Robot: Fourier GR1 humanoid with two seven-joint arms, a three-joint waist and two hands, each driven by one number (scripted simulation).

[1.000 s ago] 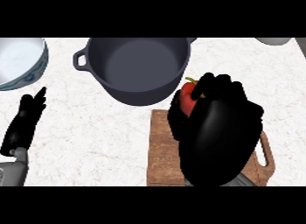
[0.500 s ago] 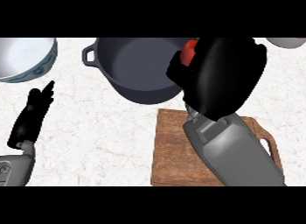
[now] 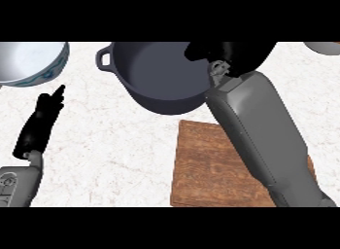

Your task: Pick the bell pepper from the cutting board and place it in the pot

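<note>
The dark grey pot (image 3: 155, 73) with a side handle stands at the back middle of the counter, and its inside shows nothing in it. My right hand (image 3: 234, 53) is over the pot's right rim, its fingers curled into a black mass at the picture's top. The bell pepper is hidden inside that hand, and no red shows. The grey right forearm (image 3: 263, 136) crosses the wooden cutting board (image 3: 205, 170), whose visible surface is bare. My left hand (image 3: 40, 121) rests open at the left, fingers straight and pointing away.
A white bowl (image 3: 22, 61) with a blue pattern stands at the back left, close to the left hand's fingertips. The edge of another pale dish (image 3: 329, 47) shows at the back right. White marble counter (image 3: 108, 146) lies between the left hand and the board.
The right hand lifted the bell pepper off the cutting board and carried it away from me to the pot's right rim. The pepper went out of sight. The left hand stayed put.
</note>
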